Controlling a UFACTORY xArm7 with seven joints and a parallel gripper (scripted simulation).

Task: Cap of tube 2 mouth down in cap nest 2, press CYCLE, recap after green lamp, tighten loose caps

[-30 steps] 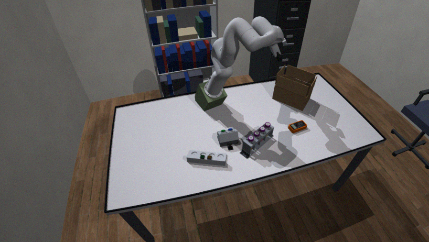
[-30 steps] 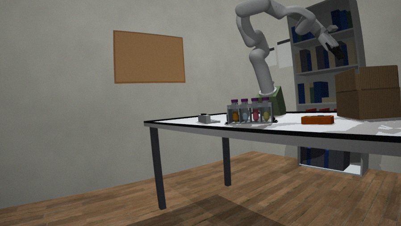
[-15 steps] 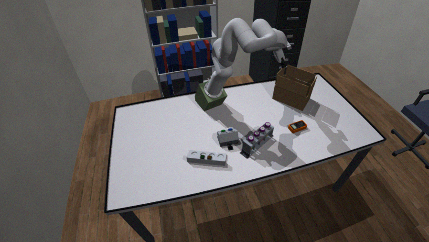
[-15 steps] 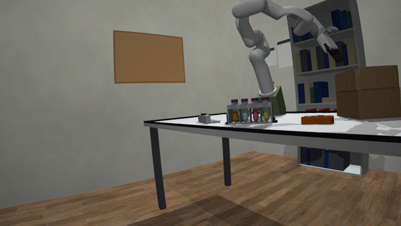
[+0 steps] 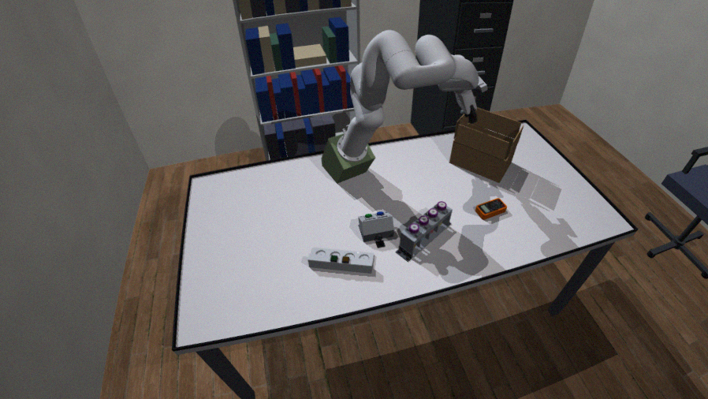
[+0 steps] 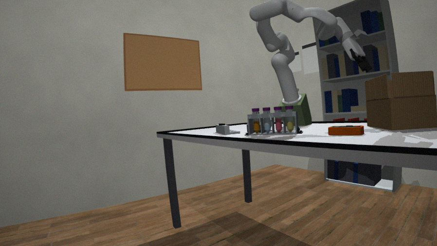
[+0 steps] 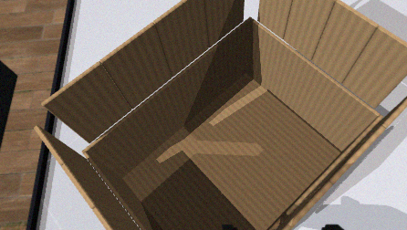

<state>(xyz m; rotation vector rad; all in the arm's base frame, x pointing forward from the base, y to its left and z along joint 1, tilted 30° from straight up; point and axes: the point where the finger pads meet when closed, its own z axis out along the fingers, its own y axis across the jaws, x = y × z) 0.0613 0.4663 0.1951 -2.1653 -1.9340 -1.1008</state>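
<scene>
The tube rack [image 5: 426,225] stands near the middle of the table with four tubes, each with a purple cap on; it also shows in the exterior view [image 6: 272,122]. The grey cap tray [image 5: 340,259] lies to its left, with its nests empty and both lamps dark. The key housing [image 5: 375,225] carries the green key [image 5: 367,216] and the blue key [image 5: 380,213], both unlit. My gripper [image 5: 471,116] hangs far from these, above the open cardboard box [image 5: 485,143]. It stands partly open with nothing between the fingers. It also shows in the exterior view [image 6: 363,64].
The box [image 7: 228,132] is empty inside, with its flaps spread outward. An orange meter [image 5: 490,208] lies right of the rack. A bookshelf [image 5: 297,74] and a dark cabinet [image 5: 460,54] stand behind the table, and a chair [image 5: 688,198] at the right.
</scene>
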